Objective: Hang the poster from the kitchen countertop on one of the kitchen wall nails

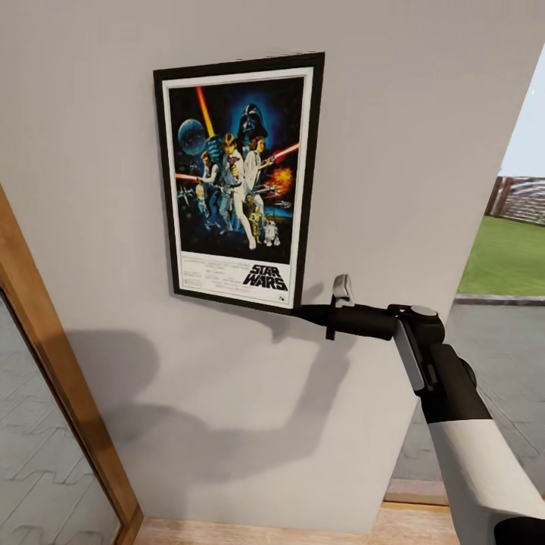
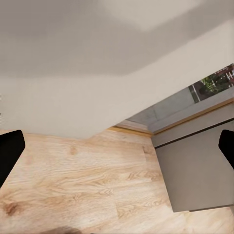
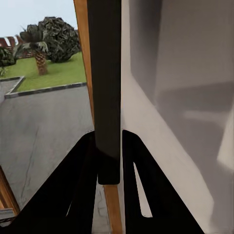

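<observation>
Held in front of the pale grey wall (image 1: 393, 136), the poster (image 1: 238, 182) sits upright with a slight tilt, its black frame and white inner border around the blue-black artwork and the "STAR WARS" title near its lower edge. The right gripper (image 1: 301, 310) reaches in from the right side of the head view and pinches the poster's lower right corner. In the right wrist view the poster (image 3: 107, 87) appears edge-on as a dark strip, and the right gripper (image 3: 108, 165) has its two black fingers (image 3: 83, 180) pressed against either face of that strip, clamped on it. Beside the wall there is a wooden frame (image 1: 53, 371) with glass at the left, and grass (image 1: 507, 257) and paving outdoors at the right. The left gripper (image 2: 117, 146) points down at a light wooden floor (image 2: 73, 190), its dark fingertips (image 2: 9, 151) standing wide apart with nothing between them.
</observation>
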You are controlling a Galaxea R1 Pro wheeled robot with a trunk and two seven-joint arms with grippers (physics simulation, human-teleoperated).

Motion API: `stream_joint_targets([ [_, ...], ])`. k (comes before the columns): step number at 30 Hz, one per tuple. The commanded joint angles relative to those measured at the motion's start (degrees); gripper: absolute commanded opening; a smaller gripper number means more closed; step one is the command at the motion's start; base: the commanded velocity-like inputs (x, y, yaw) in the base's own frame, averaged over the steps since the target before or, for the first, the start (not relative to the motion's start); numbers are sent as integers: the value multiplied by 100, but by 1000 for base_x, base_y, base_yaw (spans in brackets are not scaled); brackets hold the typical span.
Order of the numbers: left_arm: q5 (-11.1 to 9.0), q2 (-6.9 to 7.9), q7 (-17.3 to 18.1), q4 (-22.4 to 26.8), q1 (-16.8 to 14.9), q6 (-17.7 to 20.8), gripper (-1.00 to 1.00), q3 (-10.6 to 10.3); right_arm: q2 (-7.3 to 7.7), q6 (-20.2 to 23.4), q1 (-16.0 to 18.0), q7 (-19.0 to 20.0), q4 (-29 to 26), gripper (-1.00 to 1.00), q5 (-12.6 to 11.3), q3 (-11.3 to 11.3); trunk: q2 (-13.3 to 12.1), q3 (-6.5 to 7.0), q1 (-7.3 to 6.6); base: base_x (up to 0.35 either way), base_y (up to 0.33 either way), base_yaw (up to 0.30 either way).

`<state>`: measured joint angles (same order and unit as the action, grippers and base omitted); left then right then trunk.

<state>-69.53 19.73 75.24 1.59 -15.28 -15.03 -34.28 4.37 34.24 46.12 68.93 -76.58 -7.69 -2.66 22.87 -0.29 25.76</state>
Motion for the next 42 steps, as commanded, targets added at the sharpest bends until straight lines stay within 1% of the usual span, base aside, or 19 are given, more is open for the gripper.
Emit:
stream_joint_targets([
  [1,-43,6,5,0,-1,-36,100,-51,4,52,2,0,8,-100,-32,-8,5,-3,2,0,0,0],
  [14,-43,13,7,-1,-1,-35,100,-52,2,56,2,6,27,-100,-5,-7,5,-3,2,2,0,0],
  [25,-43,13,4,-1,-1,-35,100,-52,2,56,2,6,29,-100,-5,-7,5,-3,2,74,0,0],
  [26,-43,13,5,-1,-1,-35,100,-52,2,56,2,6,27,100,-5,-7,5,-3,2,7,0,0],
  [42,-43,13,0,0,-1,-35,100,-52,0,49,-6,6,20,100,-40,-7,5,-3,2,1,0,0],
])
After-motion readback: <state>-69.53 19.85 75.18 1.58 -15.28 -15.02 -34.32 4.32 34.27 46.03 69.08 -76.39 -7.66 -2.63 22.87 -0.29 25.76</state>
